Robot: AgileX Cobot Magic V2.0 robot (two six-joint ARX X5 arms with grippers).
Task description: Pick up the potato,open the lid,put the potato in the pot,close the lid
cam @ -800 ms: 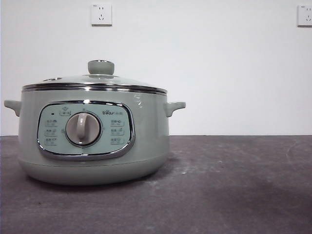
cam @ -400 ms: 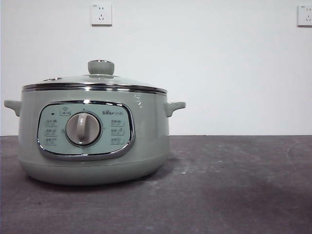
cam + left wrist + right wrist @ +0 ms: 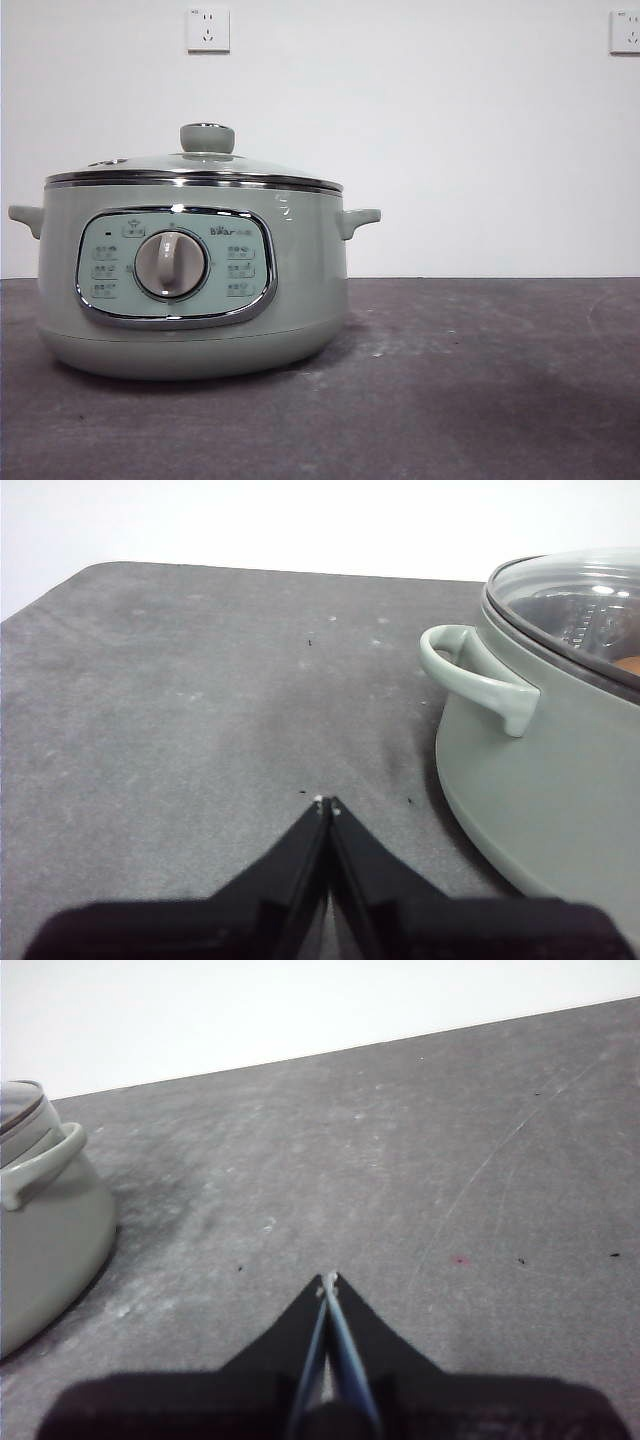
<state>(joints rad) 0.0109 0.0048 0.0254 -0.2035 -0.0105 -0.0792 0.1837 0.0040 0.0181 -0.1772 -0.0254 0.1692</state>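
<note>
beside the pot (image 3: 190, 290), bare table (image 3: 480, 380) spreads wide.

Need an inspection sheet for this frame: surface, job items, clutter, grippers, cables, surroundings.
Surface: dark grey table, scuffed, pale dusty smears and a few specks.
Pot: the pot stands upright on the table, dial and panel facing the front camera.
Lid: the lid is seated on the pot, knob up.
Potato: an orange patch shows through the lid glass in the left wrist view, likely the potato inside; none on the table.
Clutter: nothing seen.
Grippers: left gripper shut, empty, above bare table beside a pot handle; right gripper shut, empty, on the pot's other side, farther off.
Cables: nothing seen.
Surroundings: white wall with two sockets.
</note>
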